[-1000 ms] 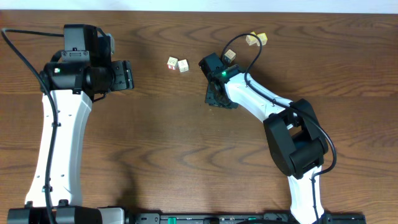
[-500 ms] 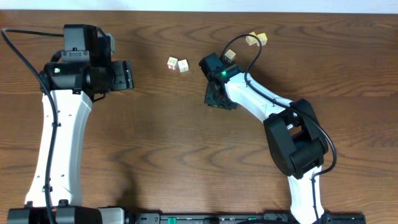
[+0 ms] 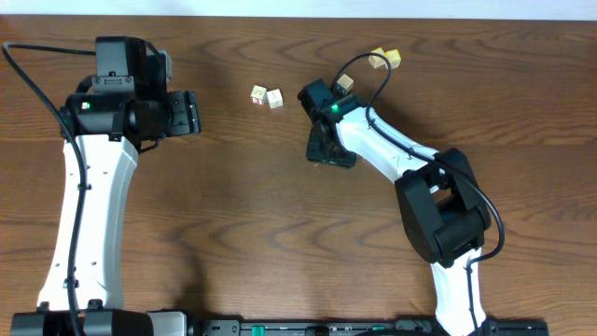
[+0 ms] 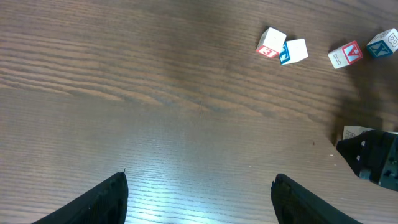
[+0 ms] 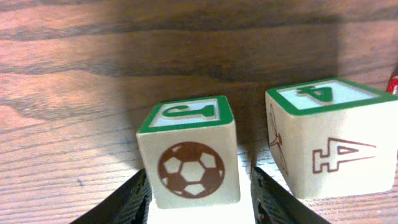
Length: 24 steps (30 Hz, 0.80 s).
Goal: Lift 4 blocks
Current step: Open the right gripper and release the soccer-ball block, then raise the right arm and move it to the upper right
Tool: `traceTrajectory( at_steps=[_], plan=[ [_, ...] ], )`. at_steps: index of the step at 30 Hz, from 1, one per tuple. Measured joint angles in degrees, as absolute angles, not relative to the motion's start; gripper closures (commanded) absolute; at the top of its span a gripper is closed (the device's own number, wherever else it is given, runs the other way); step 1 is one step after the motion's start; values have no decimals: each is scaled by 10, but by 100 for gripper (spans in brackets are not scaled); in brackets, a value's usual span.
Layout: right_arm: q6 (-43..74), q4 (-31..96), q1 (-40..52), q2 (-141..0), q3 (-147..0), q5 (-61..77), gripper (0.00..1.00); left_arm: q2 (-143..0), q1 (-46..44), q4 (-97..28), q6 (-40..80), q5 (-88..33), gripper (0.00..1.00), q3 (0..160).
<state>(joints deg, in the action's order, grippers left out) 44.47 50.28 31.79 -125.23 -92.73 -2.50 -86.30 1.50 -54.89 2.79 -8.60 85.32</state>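
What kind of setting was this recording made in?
Likely a robotics lab bench, though no room shows: a wood-grain table, a left arm and a right arm based at its near edge, and lettered toy blocks set out.

Block (image 5: 189, 158) "J" (neighbour (image 5: 329, 140): "4")

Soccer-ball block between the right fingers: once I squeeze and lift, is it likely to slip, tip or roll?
The soccer-ball block looks like a rigid, flat-faced cube, so it probably won't roll. Its faces look smooth, so a light pinch might slip. The number-4 block stands close beside it; the right gripper may nudge that.
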Motion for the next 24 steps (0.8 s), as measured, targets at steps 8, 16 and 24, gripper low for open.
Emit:
traceTrajectory(
  at_steps=[8, 16, 24],
  plan=[
    [420, 537, 318, -1253, -986, -25, 48, -863, 15, -549, 28, -86, 25, 853],
    [365, 615, 317, -1253, -1073, -25, 47, -863, 15, -549, 28, -86, 26, 853],
    [283, 739, 254, -1255, -1248, -23, 37, -863, 15, -549, 28, -86, 26, 853]
  ],
)
